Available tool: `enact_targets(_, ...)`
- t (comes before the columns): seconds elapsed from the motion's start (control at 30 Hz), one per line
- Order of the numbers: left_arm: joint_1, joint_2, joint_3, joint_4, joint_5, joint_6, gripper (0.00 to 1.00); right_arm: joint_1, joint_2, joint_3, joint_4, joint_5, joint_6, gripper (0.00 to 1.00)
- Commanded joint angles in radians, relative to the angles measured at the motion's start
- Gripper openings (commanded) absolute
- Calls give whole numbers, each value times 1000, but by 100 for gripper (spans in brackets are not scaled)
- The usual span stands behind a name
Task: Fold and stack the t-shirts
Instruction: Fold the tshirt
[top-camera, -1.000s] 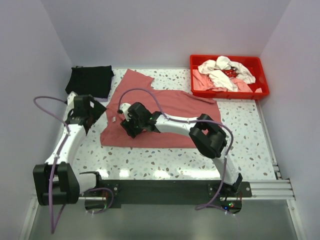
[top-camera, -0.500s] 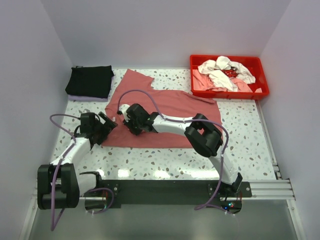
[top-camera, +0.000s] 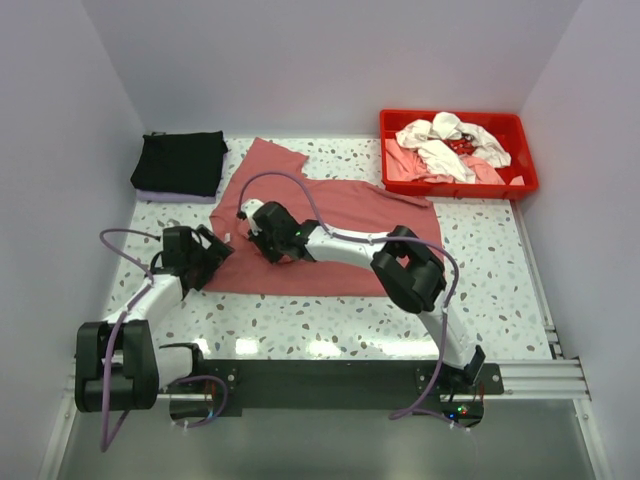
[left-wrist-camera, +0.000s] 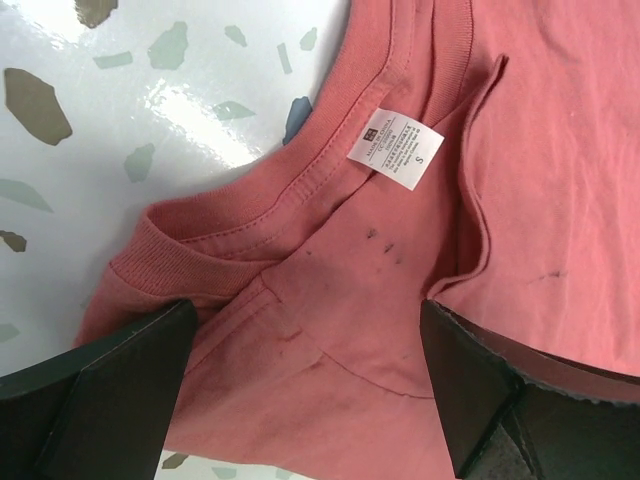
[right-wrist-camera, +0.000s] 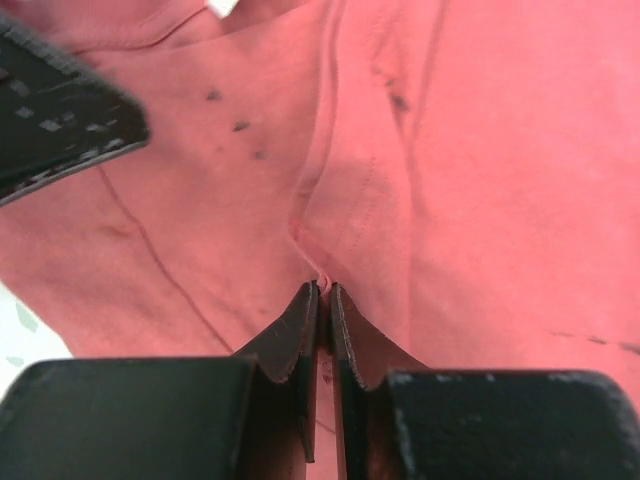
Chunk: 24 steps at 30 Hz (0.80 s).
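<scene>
1. Since a second ago, the left gripper (top-camera: 207, 256) has come down from beside the black t-shirt (top-camera: 180, 162) to the near left edge of the brick-red t-shirt (top-camera: 340, 225). The right gripper (top-camera: 258, 222) has crept a little farther out over that same shirt.
2. In the left wrist view, the left gripper (left-wrist-camera: 305, 350) has its jaws wide apart and holds nothing. The shoulder area of the brick-red t-shirt (left-wrist-camera: 560, 150) lies between them. Whether the jaws touch the cloth cannot be told.
3. Just beyond the gap between the left jaws curves the ribbed collar (left-wrist-camera: 325, 150). A white size label (left-wrist-camera: 395, 148) is sewn inside it, slightly toward the right-hand jaw. Beyond the left-hand jaw is the bare speckled table (left-wrist-camera: 150, 110).
4. In the right wrist view, the right gripper (right-wrist-camera: 322, 295) has its jaws pressed together on a thin raised ridge of the brick-red t-shirt (right-wrist-camera: 520, 180). The ridge is pinched at the very tips, and a seam (right-wrist-camera: 325, 120) runs straight ahead from them.
5. Beyond and to the right of the right jaws, the rest of the brick-red cloth lies spread flat on the table (top-camera: 480, 270).
6. Well beyond the left jaws, the black t-shirt sits folded at the far left corner.
7. Well apart from both pairs of jaws, far to the right, the red tray (top-camera: 455, 189) holds a loose heap of white and pale pink t-shirts (top-camera: 445, 145).
</scene>
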<state>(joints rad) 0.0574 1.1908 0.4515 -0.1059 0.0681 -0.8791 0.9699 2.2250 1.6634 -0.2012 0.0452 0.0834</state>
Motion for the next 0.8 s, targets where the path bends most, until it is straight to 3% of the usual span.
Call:
enact_targets(0.0,1,10,-39,-87,-99,28,100,-36,-25,42,23,33,56,8)
enact_targets(0.33,1,-3,-37,-126,-140,38,100,-134,-22,29,46,-11,165,14)
enact_targets(0.43,1,-17,-37,-143,-145,42,100,-157,-16,36,26,-10,199,22)
enact_targets(0.47,1,-23,-34,-147,-145,40,100,-158,-21,35,22,1,200,30)
enact_targets(0.73,1,-146,12,-254,-195,23,100,-166,-117,65,-78,199,194,53)
enact_targets(0.77,1,-158,32,-267,-198,19,100,-166,-132,62,-84,203,188,59)
